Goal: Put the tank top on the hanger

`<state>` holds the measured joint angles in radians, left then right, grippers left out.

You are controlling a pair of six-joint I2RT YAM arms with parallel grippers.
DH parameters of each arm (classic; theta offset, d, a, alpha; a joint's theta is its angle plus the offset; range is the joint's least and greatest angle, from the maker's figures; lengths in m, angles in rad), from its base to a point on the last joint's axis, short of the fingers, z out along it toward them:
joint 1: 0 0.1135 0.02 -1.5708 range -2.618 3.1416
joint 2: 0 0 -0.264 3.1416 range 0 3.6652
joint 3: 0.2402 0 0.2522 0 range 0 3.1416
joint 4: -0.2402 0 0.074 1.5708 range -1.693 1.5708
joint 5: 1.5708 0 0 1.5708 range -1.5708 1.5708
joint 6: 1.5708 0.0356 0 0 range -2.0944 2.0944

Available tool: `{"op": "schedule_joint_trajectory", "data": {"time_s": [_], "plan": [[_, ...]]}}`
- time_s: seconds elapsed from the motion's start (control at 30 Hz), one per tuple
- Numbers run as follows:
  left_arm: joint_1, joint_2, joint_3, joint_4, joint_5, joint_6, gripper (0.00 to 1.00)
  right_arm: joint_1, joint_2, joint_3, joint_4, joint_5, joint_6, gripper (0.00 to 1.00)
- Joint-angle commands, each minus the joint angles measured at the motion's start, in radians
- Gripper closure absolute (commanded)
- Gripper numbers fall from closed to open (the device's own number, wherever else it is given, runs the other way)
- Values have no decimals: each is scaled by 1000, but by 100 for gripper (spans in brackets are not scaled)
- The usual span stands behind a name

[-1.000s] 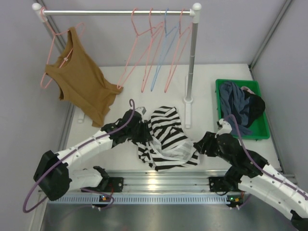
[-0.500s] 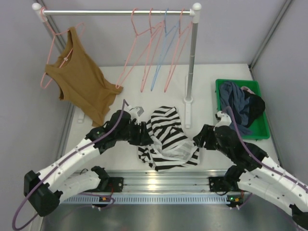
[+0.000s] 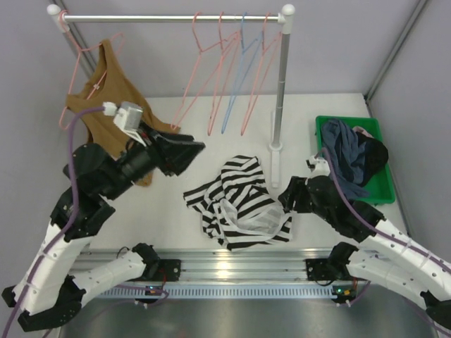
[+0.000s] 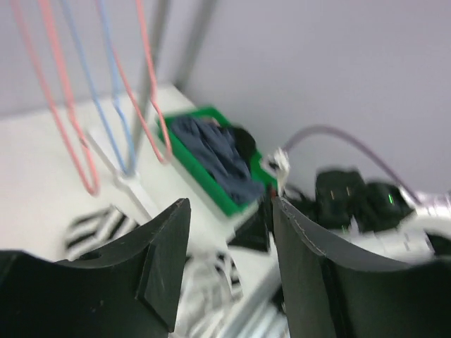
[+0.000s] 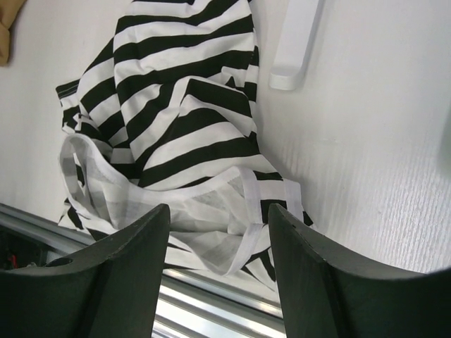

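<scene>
1. A white table [image 3: 331,105] is filling the floor of a booth with plain grey walls; a ridged metal rail is running along its 6 o'clock edge.
2. A clothes rack [image 3: 169,17] is standing across the table's 12 o'clock side, its right post rising from a white foot.
3. The left arm is bending up steeply from its base and holding the left gripper [image 3: 192,153] high above the table, pointing toward 3 o'clock. Its jaws are gaping, with nothing between them.
4. The right arm is reaching low toward 10 o'clock. The right gripper [image 3: 287,197] is hovering over the tank top's 3 o'clock edge, its jaws spread and grasping nothing.
5. A brown top [image 3: 116,116] is hanging on a pink hanger at the rack's left end.
6. The tank top [image 3: 239,204] is lying crumpled on the table's middle, at 7 o'clock from the post's foot, between the two grippers.
7. A green bin [image 3: 320,134] is sitting at the table's 3 o'clock side, holding dark clothes [image 3: 349,151].
8. Bare pink hangers [image 3: 204,83] and a blue hanger [image 3: 236,77] are dangling from the rack's right half.
</scene>
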<state>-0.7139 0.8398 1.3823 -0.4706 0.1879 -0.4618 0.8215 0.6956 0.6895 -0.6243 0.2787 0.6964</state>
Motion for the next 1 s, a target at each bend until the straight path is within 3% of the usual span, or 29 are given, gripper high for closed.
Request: {"op": "schedule_joint_trajectory", "data": {"time_s": [0.0, 0.13, 0.2, 0.37, 0.7, 0.97], "plan": [[1, 126, 154, 37, -469, 129, 44, -7, 19, 56, 55, -27, -41, 42], [8, 286, 329, 47, -675, 308, 39, -18, 44, 68, 58, -53, -69, 43], [31, 374, 410, 59, -673, 365, 37, -22, 51, 79, 54, -64, -89, 43], [270, 554, 603, -71, -375, 290, 39, -35, 68, 93, 60, -93, -124, 44], [436, 607, 571, 1, 48, 325, 39, -41, 74, 71, 72, -134, -144, 44], [459, 670, 569, -13, 167, 348, 39, -44, 68, 62, 75, -136, -144, 44]]}}
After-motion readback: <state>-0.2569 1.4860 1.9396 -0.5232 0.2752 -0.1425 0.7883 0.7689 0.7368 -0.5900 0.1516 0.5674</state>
